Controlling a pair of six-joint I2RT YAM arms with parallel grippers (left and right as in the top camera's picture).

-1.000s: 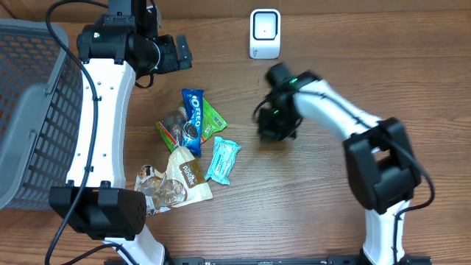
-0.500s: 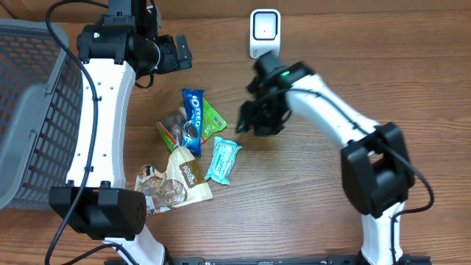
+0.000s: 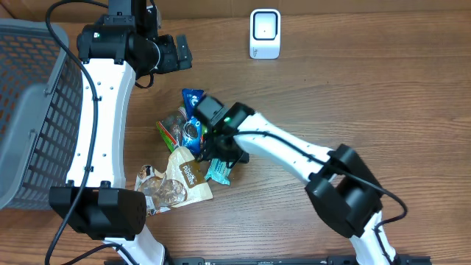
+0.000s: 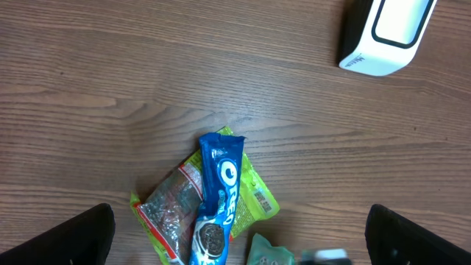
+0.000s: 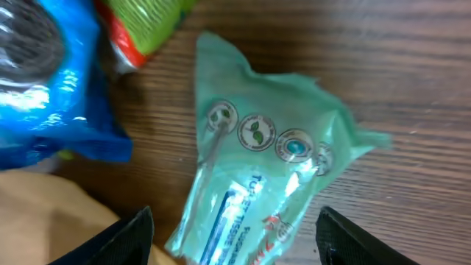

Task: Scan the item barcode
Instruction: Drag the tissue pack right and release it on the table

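Observation:
A teal tissue packet (image 5: 265, 177) lies flat on the wood at the right edge of a pile of snack packs; in the overhead view only its lower end (image 3: 218, 174) shows. My right gripper (image 5: 235, 243) hangs low over it, open, one finger on each side and nothing held. The same gripper (image 3: 221, 151) covers the packet's upper part from above. The white barcode scanner (image 3: 265, 33) stands at the table's far edge, also seen as the scanner (image 4: 386, 33) in the left wrist view. My left gripper (image 3: 180, 53) is open and empty, high up at the back left.
The pile holds a blue Oreo pack (image 3: 193, 97), a green pack (image 3: 169, 132), a tan pouch (image 3: 185, 174) and a clear cookie bag (image 3: 158, 190). A grey mesh basket (image 3: 29, 110) stands at the left edge.
My right arm has swung from the table's middle near the scanner, left and a little toward me, onto the pile over the teal packet. Its jaws have gone from shut to open. The left arm has not moved.

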